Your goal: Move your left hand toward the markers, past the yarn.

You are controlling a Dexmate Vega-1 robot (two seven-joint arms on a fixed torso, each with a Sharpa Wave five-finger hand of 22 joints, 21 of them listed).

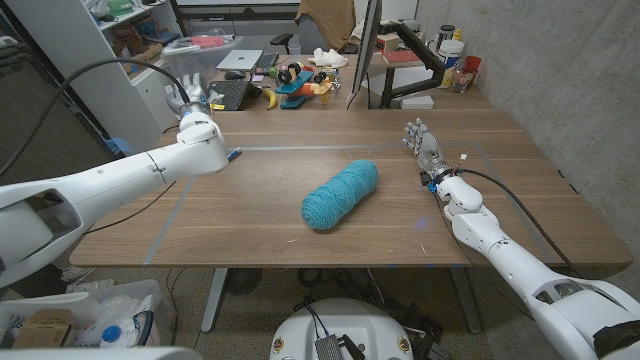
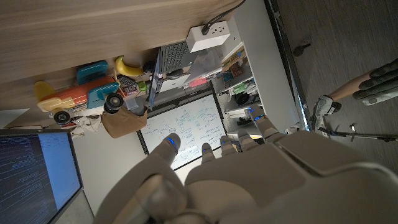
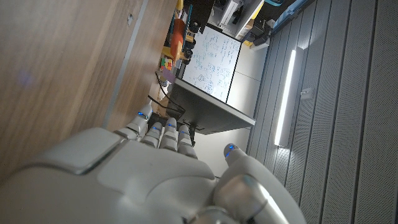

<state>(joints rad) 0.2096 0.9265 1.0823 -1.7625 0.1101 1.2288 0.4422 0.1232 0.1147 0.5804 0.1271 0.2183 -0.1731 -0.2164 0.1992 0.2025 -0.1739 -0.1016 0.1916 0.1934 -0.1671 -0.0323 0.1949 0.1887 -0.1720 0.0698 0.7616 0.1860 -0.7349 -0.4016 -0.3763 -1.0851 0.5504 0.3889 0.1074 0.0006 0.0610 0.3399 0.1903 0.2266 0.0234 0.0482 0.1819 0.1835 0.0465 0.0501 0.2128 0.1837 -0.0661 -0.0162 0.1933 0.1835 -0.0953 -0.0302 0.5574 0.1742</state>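
Teal yarn (image 1: 340,194) lies mid-table (image 1: 250,215) on brown wood, cluttered desk (image 1: 290,85) behind; left hand (image 1: 200,112) and right hand (image 1: 425,147) both released, grasping nothing

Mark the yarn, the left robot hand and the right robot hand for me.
yarn (image 1: 340,194), head view, middle of the teal skein.
left robot hand (image 1: 200,128), head view, back of the hand.
right robot hand (image 1: 427,150), head view, back of the hand.
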